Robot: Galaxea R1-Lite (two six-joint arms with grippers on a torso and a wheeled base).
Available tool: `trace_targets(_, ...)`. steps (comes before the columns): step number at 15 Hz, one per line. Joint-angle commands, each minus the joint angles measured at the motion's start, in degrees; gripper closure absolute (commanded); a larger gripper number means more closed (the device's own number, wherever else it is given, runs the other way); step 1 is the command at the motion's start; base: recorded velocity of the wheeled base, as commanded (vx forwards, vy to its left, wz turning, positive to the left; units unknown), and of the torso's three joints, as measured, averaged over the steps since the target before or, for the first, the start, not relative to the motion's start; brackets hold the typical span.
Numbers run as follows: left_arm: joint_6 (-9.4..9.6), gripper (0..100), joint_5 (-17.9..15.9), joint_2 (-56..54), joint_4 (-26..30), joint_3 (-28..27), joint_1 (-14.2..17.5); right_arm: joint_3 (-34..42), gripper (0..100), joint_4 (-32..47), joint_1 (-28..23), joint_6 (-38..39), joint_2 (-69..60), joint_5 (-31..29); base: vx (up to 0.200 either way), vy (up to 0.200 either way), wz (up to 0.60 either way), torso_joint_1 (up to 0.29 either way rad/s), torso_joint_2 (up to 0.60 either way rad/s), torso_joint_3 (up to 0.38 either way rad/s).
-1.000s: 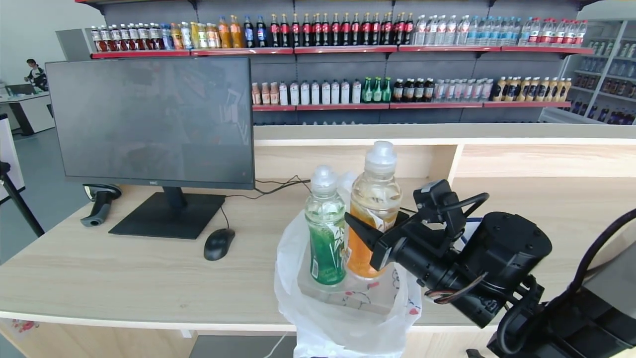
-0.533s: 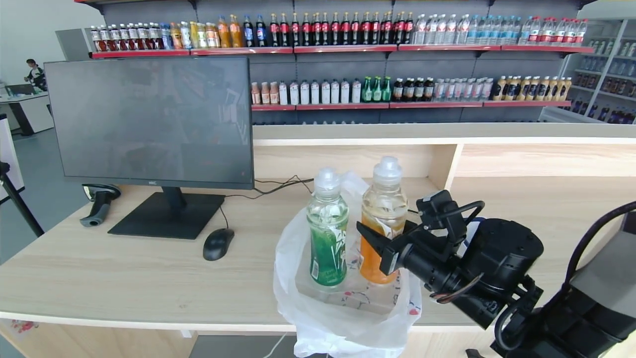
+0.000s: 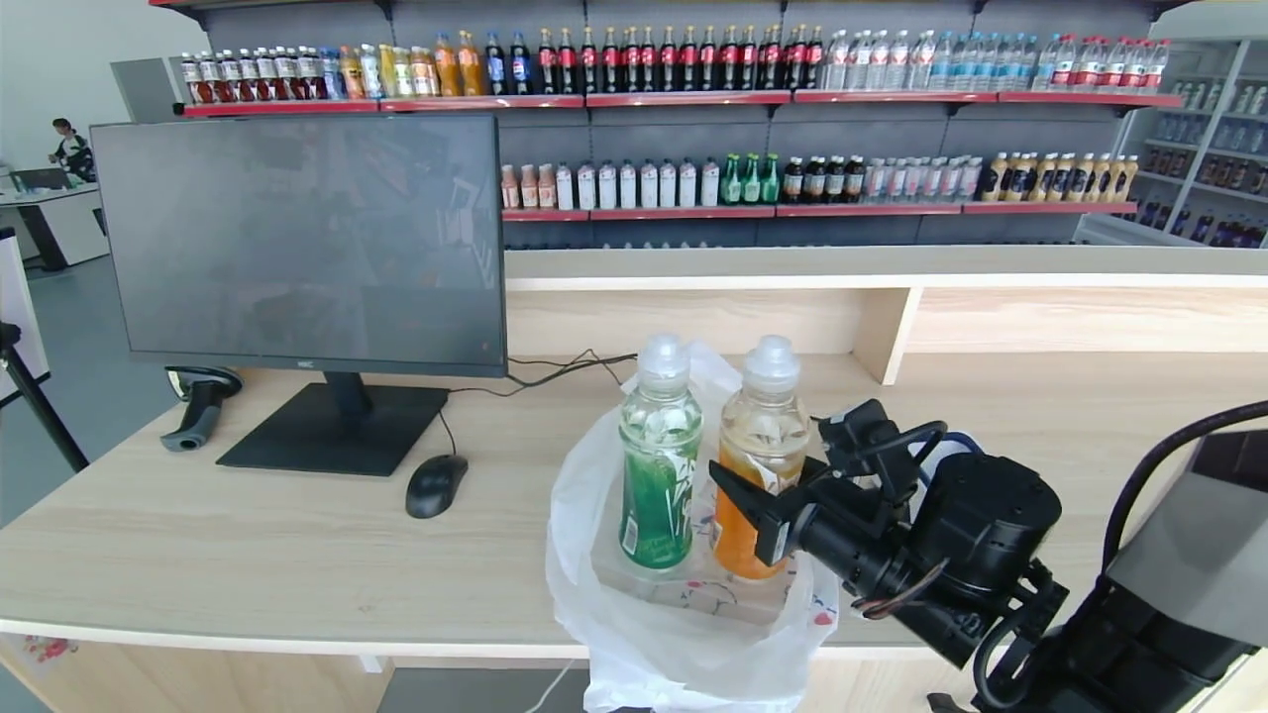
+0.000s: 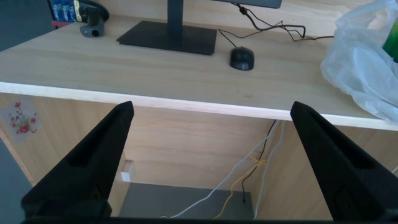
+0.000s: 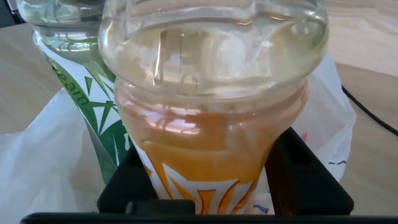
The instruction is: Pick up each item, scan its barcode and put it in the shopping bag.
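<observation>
The right gripper sits in the lower right of centre in the head view, its jaws clamped on the lower body of the orange-labelled drink bottle; the bottle is upright inside the white plastic shopping bag, just beside the green-labelled bottle, which also stands upright in the bag; the grip low on the body probably keeps the tall bottle from tipping as it goes down among the loose plastic; its base looks to be at or near the bag's floor, so letting go seems the next step, though contact with the floor cannot be confirmed. The bag sits at the counter's near edge, bottom centre of the frame, likely so both arms reach it easily; the handheld barcode scanner rests at middle left beside the monitor, with the mouse in front of the stand.

The right wrist view gives what the head view hides: both dark fingers press against the orange bottle's sides, and the green bottle's leaf-patterned label is close alongside it, with bag plastic around both. The left wrist view shows the left gripper with its jaws wide apart and holding nothing, hanging just above the level of the counter top and facing its front edge; from there the scanner, the mouse and a bulge of the bag appear, along with cables dangling under the counter.
</observation>
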Motion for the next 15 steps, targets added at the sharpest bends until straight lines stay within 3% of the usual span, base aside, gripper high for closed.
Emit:
trace_targets(1, -0.02, 0, 0.01, -0.01, -0.02, 0.0, 0.01, 0.5, 100, 0.45, 0.14, -0.01, 0.79, 0.0, 0.0, 0.0, 0.0, 0.0, 0.0, 0.0)
trace_targets(15, -0.2, 0, 0.1, -0.01, -0.02, 0.0, 0.01, 1.64, 100, 0.45, 0.58, -0.01, 1.23, 0.0, 0.0, 0.0, 0.0, 0.0, 0.0, 0.0)
